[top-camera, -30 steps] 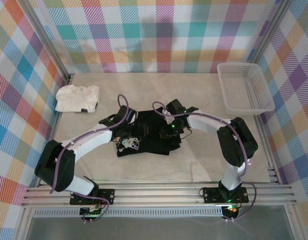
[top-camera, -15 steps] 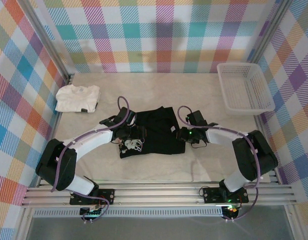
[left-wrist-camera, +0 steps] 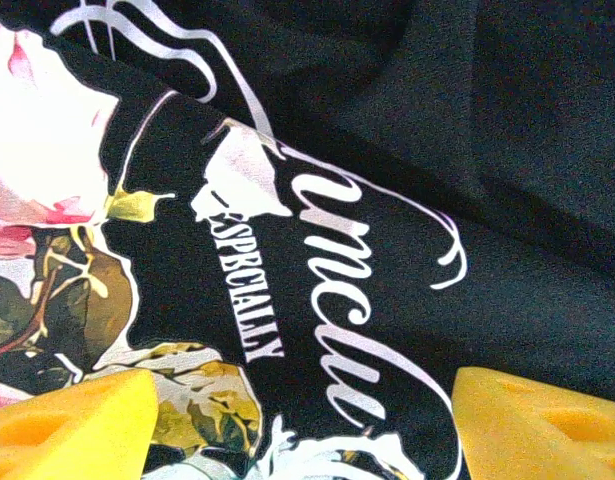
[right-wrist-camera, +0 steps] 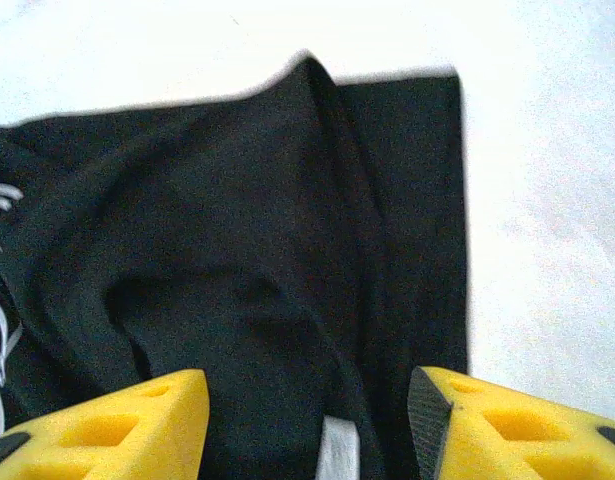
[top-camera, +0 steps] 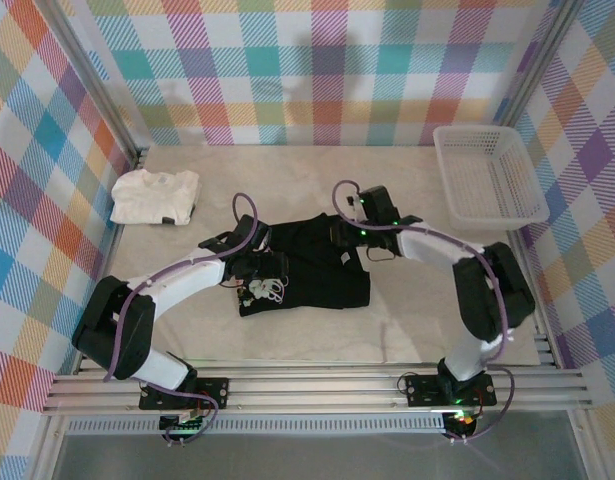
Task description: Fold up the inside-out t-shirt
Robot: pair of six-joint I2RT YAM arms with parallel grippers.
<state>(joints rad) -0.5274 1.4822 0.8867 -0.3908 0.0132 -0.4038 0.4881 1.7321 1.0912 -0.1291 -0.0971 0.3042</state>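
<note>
The black t-shirt (top-camera: 312,268) lies folded into a rough rectangle at the table's middle, a white and yellow print (top-camera: 263,291) showing at its left end. My left gripper (top-camera: 261,268) hovers open just above that print (left-wrist-camera: 237,300), its yellow fingers (left-wrist-camera: 72,425) wide apart with only cloth below. My right gripper (top-camera: 346,234) is over the shirt's far right part, open. In the right wrist view its fingers (right-wrist-camera: 117,425) straddle a raised fold of black cloth (right-wrist-camera: 287,250), and a small white tag (right-wrist-camera: 337,452) lies between them.
A smaller white folded t-shirt (top-camera: 155,195) lies at the back left. A white mesh basket (top-camera: 487,175) stands at the back right. Bare marble table (top-camera: 427,310) runs to the right of and in front of the shirt. Checked walls close in three sides.
The right gripper laid a fold over the shirt, drew off to its right edge, then swung back to its far right part. The shirt lies flatter. The left arm has barely moved.
</note>
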